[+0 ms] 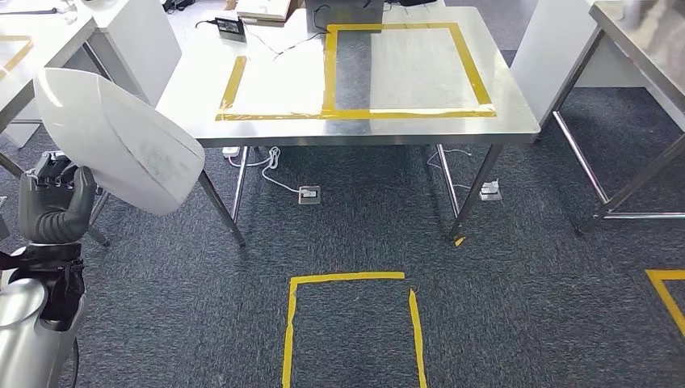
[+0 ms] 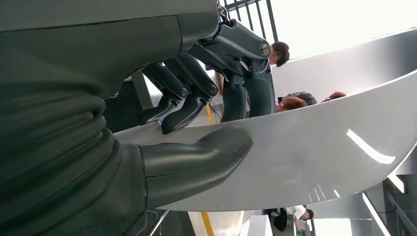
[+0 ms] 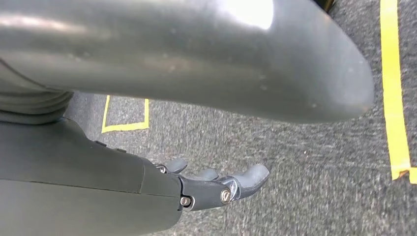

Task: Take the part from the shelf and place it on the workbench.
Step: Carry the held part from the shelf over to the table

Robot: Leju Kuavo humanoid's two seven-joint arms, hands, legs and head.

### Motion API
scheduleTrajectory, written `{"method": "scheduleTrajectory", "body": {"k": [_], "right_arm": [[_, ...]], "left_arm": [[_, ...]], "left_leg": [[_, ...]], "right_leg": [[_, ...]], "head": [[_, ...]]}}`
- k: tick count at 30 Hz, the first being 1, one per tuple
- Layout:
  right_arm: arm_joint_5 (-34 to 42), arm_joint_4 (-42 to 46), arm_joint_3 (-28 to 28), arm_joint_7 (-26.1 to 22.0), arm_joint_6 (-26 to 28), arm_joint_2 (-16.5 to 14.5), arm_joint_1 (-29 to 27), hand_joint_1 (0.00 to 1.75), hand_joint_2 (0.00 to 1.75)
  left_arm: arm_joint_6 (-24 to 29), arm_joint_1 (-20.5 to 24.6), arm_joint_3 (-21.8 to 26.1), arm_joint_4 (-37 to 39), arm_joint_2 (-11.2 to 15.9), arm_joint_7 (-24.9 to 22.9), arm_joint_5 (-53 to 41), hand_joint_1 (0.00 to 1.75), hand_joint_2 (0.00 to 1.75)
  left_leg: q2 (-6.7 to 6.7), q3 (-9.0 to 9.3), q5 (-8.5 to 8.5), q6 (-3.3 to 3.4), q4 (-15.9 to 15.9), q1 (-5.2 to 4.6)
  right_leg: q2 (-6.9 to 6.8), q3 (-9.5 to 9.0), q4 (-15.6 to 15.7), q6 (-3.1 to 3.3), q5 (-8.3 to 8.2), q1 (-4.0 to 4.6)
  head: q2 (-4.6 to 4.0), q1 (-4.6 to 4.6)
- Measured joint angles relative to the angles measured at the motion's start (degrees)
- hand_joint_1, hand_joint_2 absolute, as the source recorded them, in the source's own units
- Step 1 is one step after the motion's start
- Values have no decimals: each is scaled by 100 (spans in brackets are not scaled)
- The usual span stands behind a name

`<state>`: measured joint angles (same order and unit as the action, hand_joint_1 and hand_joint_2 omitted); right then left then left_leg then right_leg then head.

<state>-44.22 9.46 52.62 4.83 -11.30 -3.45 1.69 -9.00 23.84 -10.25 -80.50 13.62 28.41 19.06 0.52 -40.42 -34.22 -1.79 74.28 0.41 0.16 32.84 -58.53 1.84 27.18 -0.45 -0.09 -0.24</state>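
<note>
From the head view, the left hand (image 1: 52, 202) holds a big white curved plastic shell part (image 1: 117, 141) up in the air, out past the near left corner of the shiny steel workbench (image 1: 452, 125) and not touching it; the workbench stands ahead with yellow tape boxes (image 1: 408, 111) stuck on its top, and more yellow tape marks the dark grey carpet floor (image 1: 485, 299) in front; the part is already off the shelf, I think, but it is not yet on the workbench, so the carrying and the putting down are left to do; in the left wrist view, the grey thumb (image 2: 196, 157) lies against one face of the white part and the dark fingers (image 2: 206, 88) curl over its edge onto the other face, so this hand grips it tight; some people show far behind; in the right wrist view, the right hand (image 3: 216, 184) hangs over the carpet with its fingers loosely spread and nothing in it.
</note>
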Motion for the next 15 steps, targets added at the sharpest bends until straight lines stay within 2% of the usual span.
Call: {"method": "scheduleTrajectory", "body": {"k": [1, 2, 3, 4, 6, 7, 9, 10, 12, 14, 15], "right_arm": [[0, -1, 0, -2, -1, -2, -6, 0, 0], [-1, -1, 0, -4, -1, -3, -11, 0, 0], [-2, -2, 1, -7, -3, -5, -14, 0, 0], [-4, -2, 0, -10, -6, -8, -16, 0, 0], [-13, -2, 1, -10, -14, -8, -7, 0, 0], [-16, -2, 1, -9, -17, -8, -3, 0, 0], [-22, -2, 2, -7, -26, -7, 6, 0, 0], [-24, -2, 2, -8, -31, -6, 9, 0, 0], [-27, -2, 2, -7, -36, -5, 20, 0, 0], [-25, -2, 2, -2, -35, -5, 19, 0, 0], [-23, -2, 2, 1, -33, -5, 12, 0, 0]], "left_arm": [[1, -3, -4, 8, -9, -5, -4, 175, 175], [4, -3, -7, 13, -19, -9, -7, 175, 175], [8, -2, -8, 15, -26, -10, -11, 175, 175], [12, 0, -9, 16, -33, -11, -20, 175, 175], [20, 7, -17, 19, -46, -26, -46, 175, 175], [22, 9, -20, 16, -56, -40, -63, 175, 175], [31, 20, -26, 3, -84, -83, -95, 175, 175], [37, 31, -26, -4, -100, -99, -108, 175, 175], [46, 58, -29, -10, -137, -120, -123, 175, 175], [50, 75, -45, -2, -182, -137, -148, 175, 175], [50, 76, -62, 8, -207, -144, -161, 175, 175]], "left_leg": [[-8, -94, -35, -16, -6, 14], [-17, -99, 58, -28, -180, 25], [-27, -31, 286, -36, -492, 35], [-44, 56, 613, -35, -872, 42], [-72, 195, 1027, 24, -1380, 33], [-74, 216, 1100, 69, -1468, 31], [-51, 262, 1073, 159, -1463, 32], [-41, 292, 1048, 201, -1468, 39], [-34, 367, 984, 271, -1474, 34], [-31, 432, 904, 313, -1473, 20], [-25, 474, 860, 321, -1472, 11]], "right_leg": [[4, -68, -1, -12, 57, -9], [7, -144, -2, -29, 115, -19], [8, -224, -2, -49, 177, -31], [10, -290, -8, -77, 243, -34], [14, -373, -9, -152, 361, -29], [13, -395, -20, -196, 392, -16], [7, -398, -79, -266, 394, -12], [7, -348, -215, -289, 374, -16], [6, -21, -748, -323, 444, -26], [6, 461, -1415, -343, 727, -19], [6, 662, -1621, -341, 859, -16]], "head": [[0, 2], [0, 1], [0, 1], [0, 0], [0, -3], [0, -3], [0, 4], [0, 7], [0, 15], [0, 19], [0, 19]]}}
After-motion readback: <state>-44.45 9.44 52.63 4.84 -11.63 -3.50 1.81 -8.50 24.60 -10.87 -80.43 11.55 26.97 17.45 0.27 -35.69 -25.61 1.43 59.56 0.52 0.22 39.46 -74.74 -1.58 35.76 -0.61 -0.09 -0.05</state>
